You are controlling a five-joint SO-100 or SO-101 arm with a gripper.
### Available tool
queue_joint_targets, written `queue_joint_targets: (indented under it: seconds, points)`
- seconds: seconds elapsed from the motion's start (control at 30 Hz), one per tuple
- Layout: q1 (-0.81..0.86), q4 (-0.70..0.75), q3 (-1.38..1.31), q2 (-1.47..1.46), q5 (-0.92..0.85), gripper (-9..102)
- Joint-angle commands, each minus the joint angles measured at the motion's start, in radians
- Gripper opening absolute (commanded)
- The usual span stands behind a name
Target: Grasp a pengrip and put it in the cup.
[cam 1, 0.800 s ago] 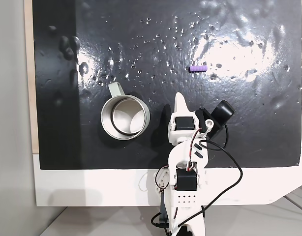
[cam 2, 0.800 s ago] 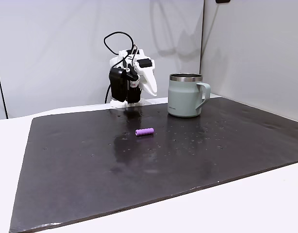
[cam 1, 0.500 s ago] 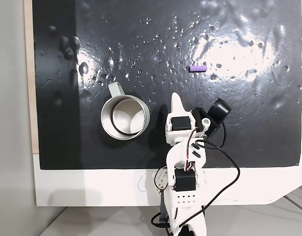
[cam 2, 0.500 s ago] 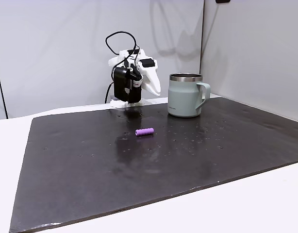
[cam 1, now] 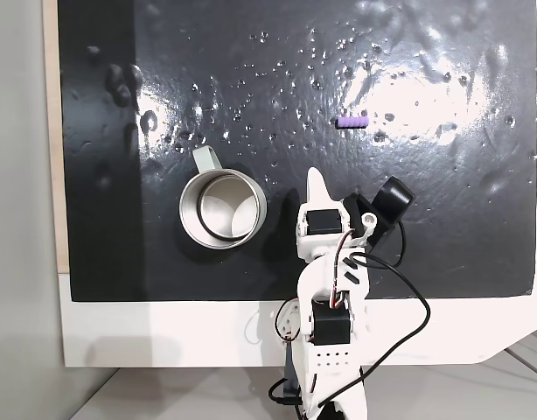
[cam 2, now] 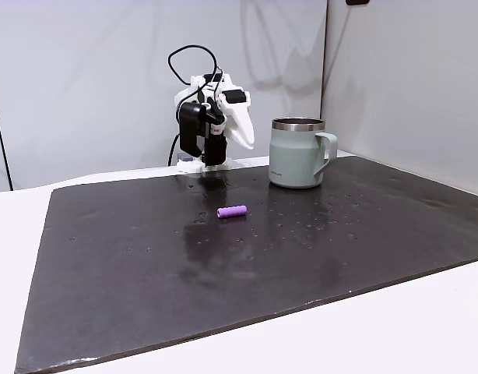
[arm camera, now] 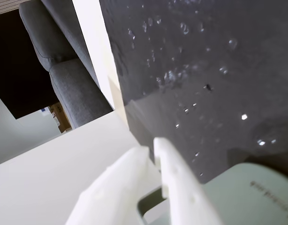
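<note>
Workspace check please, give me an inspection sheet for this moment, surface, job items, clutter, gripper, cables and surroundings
Surface: black mat on a white table; glossy, bumpy, speckled with small spots.
Pengrip: purple pengrip lies on its side on the mat, apart from the cup and the arm; also in the other fixed view.
Cup: pale cup upright on the mat, handle pointing away from the arm's base; nothing seen inside.
Clutter: nothing seen.
Gripper: gripper shut, holding nothing, raised beside the cup.
Cables: black cable loops beside the arm; red wires on the arm.
Surroundings: white walls; a grey couch in the wrist view.
</note>
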Motion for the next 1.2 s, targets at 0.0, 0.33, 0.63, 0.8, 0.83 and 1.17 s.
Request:
queue_joint_targets:
  seconds: [0.0, 0.33, 0.63, 0.8, 0.83, 1.17]
  points:
    - [0.008, 0.064, -0.215, -0.127, -0.023, 0]
    - [0.158, 0.221, -0.762, -0.715, -0.044, 0]
    - [0.230, 0.396, -1.155, -1.132, -0.058, 16]
    - [0.249, 0.508, -1.344, -1.339, -0.075, 16]
    - [0.250, 0.532, -1.385, -1.387, -0.078, 16]
    - [0.242, 0.738, -1.776, -1.795, -0.112, 17]
